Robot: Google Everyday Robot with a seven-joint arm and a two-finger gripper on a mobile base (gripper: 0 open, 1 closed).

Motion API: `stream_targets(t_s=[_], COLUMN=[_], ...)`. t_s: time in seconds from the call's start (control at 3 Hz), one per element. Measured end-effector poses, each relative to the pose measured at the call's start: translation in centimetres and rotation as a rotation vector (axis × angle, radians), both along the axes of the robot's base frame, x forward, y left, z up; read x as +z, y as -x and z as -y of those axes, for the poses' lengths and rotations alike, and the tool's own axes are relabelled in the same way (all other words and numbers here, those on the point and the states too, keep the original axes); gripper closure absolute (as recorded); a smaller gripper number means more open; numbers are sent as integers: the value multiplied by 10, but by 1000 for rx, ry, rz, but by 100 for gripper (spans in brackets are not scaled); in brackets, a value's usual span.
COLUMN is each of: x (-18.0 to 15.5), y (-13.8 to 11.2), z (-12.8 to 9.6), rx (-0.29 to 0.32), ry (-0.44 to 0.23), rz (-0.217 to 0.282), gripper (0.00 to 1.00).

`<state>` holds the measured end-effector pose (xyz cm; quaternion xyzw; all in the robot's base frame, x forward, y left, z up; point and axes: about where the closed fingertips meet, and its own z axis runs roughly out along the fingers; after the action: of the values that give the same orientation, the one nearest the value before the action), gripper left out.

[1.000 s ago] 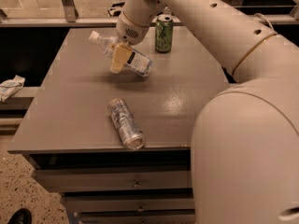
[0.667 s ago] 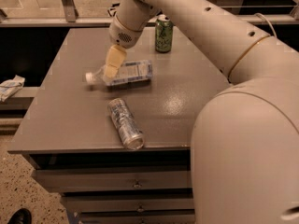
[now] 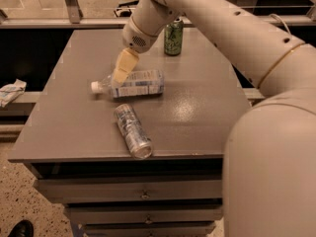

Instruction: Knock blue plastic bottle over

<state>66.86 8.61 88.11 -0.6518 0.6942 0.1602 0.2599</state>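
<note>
Lying on its side on the surface (image 3: 197, 107), the bottle (image 3: 138, 84) is seen just beneath the gripper (image 3: 121, 75), which is poised over its neck end; whether the gripper is open cannot be told.

I work in an indoor workspace, more office or lab than home; I cannot tell which. The plain grey flat-topped counter (image 3: 197, 107) sits on a stack of shallow grey drawers with small metal knobs (image 3: 143, 194). The floor is pale speckled stone (image 3: 29, 196), and grey metal window framing (image 3: 71, 4) runs behind. My pale-yellow fingers (image 3: 123, 68) hang over the counter's left half.
</note>
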Motion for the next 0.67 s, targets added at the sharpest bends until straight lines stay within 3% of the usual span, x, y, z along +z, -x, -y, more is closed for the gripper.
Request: stream_targets(t_s=[0.33, 0.67], x=[6, 26], y=[5, 13], z=[36, 94], rx=[-68, -157], ry=[-111, -185], rz=[24, 88], gripper=[0, 0])
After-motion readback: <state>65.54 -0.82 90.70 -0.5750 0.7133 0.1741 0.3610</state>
